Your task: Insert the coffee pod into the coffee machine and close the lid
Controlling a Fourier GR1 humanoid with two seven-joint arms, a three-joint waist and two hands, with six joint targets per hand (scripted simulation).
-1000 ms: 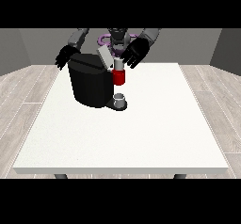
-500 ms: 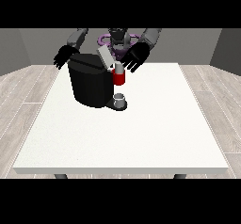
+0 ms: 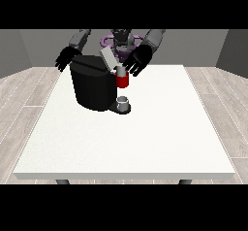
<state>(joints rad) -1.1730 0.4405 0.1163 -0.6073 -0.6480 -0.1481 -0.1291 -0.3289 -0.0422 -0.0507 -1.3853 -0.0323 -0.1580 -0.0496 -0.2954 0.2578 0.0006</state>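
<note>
Leftmost, the hand at the view's left (image 3: 66, 58) hangs behind the machine's (image 3: 93, 87) far upper corner, fingers spread and pointing down, holding nothing; whether it touches the machine I cannot tell. Next comes the black machine itself, standing on the white table (image 3: 126, 138) near the far edge. Its grey lid (image 3: 108, 59) is tilted up, open. On the machine's right side sits a red part (image 3: 122, 81) with a small pale piece on top, perhaps the pod, though I cannot tell for sure. Below that, a small grey cup (image 3: 123, 102) stands on the machine's base. Further right, the hand at the view's right (image 3: 137, 60) hovers just above the red part, fingers spread and relaxed, gripping nothing.
</note>
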